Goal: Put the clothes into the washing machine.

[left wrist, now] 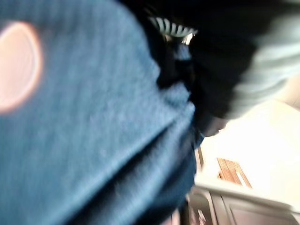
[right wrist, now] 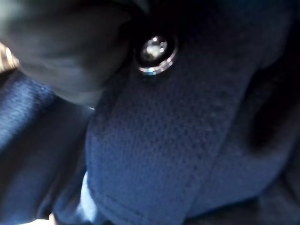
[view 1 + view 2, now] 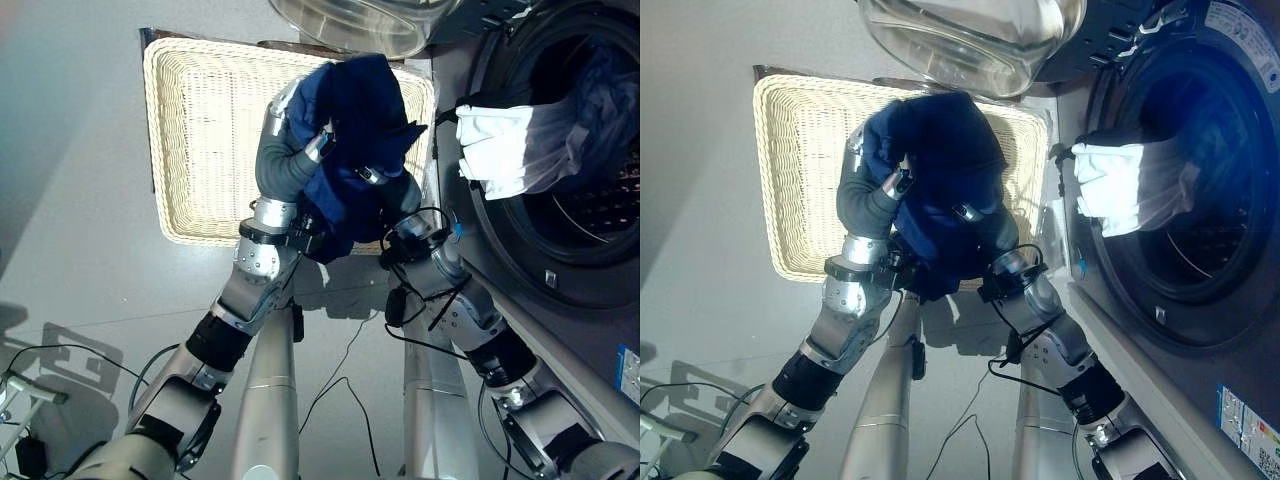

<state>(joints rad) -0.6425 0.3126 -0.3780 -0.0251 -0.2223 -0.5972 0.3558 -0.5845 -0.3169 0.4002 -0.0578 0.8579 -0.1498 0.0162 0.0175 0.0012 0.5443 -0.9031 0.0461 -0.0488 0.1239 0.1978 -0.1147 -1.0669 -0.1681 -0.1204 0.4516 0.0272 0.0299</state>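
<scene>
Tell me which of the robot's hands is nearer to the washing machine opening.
Right. The right hand, wrapped in the dark blue garment, sits on the side toward the washing machine opening. The left hand is on the garment's far side, over the wicker basket.

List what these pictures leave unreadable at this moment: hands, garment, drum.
- Left hand and right hand: mostly wrapped in the dark blue garment in the eye views, so neither grip can be read.
- Wrist views: blue cloth covers both, blurred, hiding the fingers.
- Washing machine drum: dark inside, partly behind the white cloth hanging over its rim; the contents are unclear.
- Wicker basket: its right part lies behind the garment.
</scene>
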